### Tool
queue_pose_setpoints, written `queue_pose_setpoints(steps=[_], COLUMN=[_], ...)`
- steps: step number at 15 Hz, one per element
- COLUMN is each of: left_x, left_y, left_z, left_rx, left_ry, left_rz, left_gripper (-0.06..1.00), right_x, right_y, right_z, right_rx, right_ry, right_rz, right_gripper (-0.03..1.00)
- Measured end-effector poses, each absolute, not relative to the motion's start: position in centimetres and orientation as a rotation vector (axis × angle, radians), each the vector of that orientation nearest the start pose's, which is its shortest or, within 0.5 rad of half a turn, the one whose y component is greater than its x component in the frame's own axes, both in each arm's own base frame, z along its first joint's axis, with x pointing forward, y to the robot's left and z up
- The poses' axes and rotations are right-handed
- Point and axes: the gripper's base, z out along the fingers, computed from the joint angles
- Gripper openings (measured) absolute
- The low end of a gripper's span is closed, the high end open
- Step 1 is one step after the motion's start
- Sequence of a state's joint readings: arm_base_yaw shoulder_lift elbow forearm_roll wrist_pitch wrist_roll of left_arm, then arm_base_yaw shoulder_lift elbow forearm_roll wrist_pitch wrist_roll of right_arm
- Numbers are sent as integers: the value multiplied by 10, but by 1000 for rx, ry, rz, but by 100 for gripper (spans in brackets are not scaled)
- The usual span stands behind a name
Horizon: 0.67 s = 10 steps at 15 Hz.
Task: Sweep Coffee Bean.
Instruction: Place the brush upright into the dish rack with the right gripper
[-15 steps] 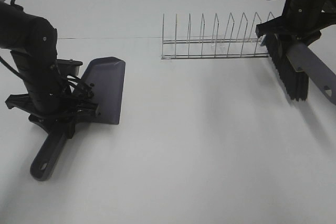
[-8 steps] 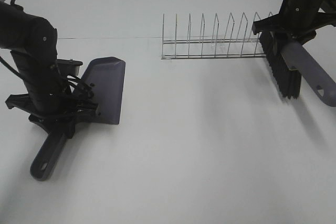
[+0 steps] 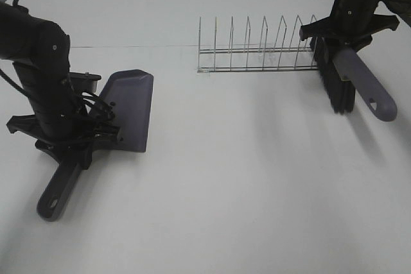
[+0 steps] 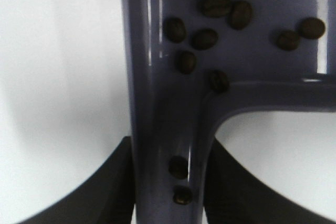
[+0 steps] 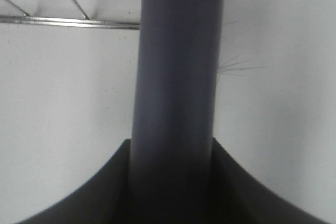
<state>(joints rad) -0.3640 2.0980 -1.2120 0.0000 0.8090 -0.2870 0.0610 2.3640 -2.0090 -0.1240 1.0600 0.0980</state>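
Moves the brush point(image 3: 340, 91), clamped in right gripper point(image 3: 347, 46), inward beside the wire rack point(image 3: 257, 67). Keeps dustpan point(image 3: 130, 110) clamped in left gripper point(image 3: 76, 138). Coffee beans point(image 4: 205, 39) already inside, so probably finishing.

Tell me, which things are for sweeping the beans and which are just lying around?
For the job: grey plastic dustpan, small dark brown coffee beans inside it, black-bristled brush with grey handle.
Just lying about: silver wire rack.

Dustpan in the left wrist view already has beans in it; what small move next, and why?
Probably have the left pincer raise the handle end of the dustpan slightly: most coffee beans sit in the pan, but two lie in the handle channel by the pincer and might roll out.
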Motion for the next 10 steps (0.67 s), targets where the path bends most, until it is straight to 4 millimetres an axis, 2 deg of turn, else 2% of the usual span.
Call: queue_pose_setpoints(steps=[4, 10], left_x=[339, 339], left_y=[-129, -129], left_z=[92, 92], left_rx=[122, 122], left_ry=[3174, 3174], left_rz=[19, 19], left_gripper=[32, 32], right_x=[522, 534], right_y=[21, 21], right_z=[154, 150], right_rx=[-21, -29], right_ry=[2878, 2856], right_rz=[-149, -158], right_gripper=[26, 26])
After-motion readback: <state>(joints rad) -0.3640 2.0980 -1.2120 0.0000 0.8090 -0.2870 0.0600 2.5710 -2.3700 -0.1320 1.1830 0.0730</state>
